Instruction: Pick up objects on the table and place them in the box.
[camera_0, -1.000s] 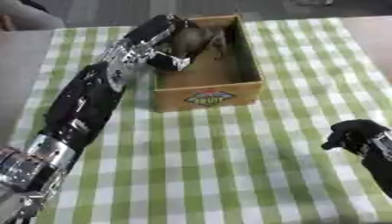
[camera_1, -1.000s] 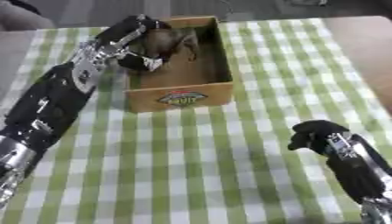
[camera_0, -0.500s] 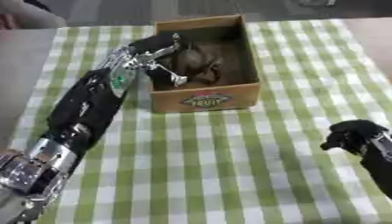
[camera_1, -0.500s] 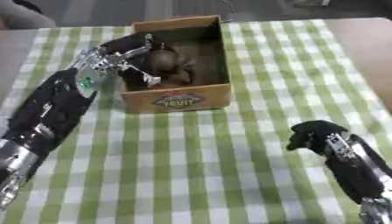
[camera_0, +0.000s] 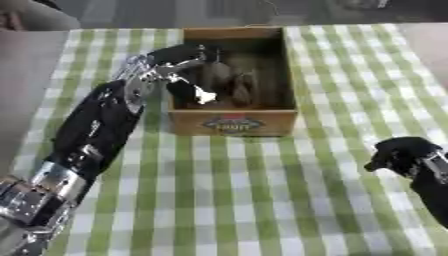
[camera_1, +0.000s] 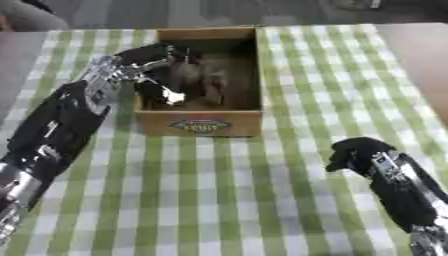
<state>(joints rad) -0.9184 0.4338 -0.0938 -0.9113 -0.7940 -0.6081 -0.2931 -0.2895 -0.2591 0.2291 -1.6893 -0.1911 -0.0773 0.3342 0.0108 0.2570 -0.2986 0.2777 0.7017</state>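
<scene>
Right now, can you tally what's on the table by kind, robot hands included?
Wooden box: 1
Brownish objects inside the box: count unclear, they blur together
Robot hands: 2, left robot hand over the box, right robot hand idle
Checked tablecloth: 1
Total: 4, plus the box contents

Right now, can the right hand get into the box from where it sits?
Probably not yet: the left hand already fills the left part of the box opening over the brown objects, while the right hand hovers apart above the cloth, nearer the camera.

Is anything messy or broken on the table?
Nothing stands out. The brown wooden box sits upright on the green checked tablecloth, dark brownish things lie inside it, and nothing looks spilled or broken.
</scene>
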